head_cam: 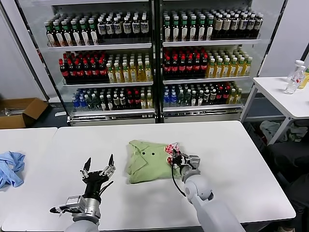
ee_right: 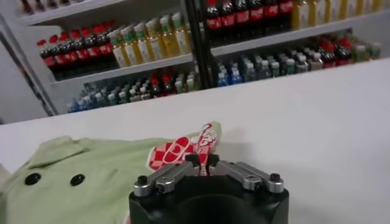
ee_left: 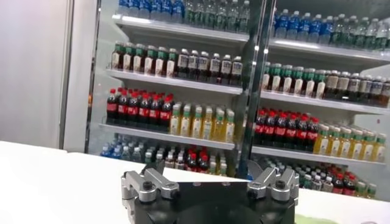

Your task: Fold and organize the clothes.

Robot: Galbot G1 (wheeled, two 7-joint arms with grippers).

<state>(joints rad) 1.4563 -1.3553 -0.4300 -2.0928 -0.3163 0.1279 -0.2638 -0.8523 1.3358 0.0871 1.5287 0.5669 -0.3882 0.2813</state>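
The right pincer [head_cam: 175,158] pinches the shirt [head_cam: 147,161] mid-desk [head_cam: 231,145]; the left pincer [head_cam: 99,170] hovers wide near the front edge.

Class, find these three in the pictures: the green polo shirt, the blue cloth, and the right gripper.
green polo shirt [head_cam: 147,164], head view, on the folded body below the collar.
blue cloth [head_cam: 10,166], head view, middle of the crumpled heap.
right gripper [head_cam: 176,157], head view, at the fingertips pinching the shirt's printed edge.
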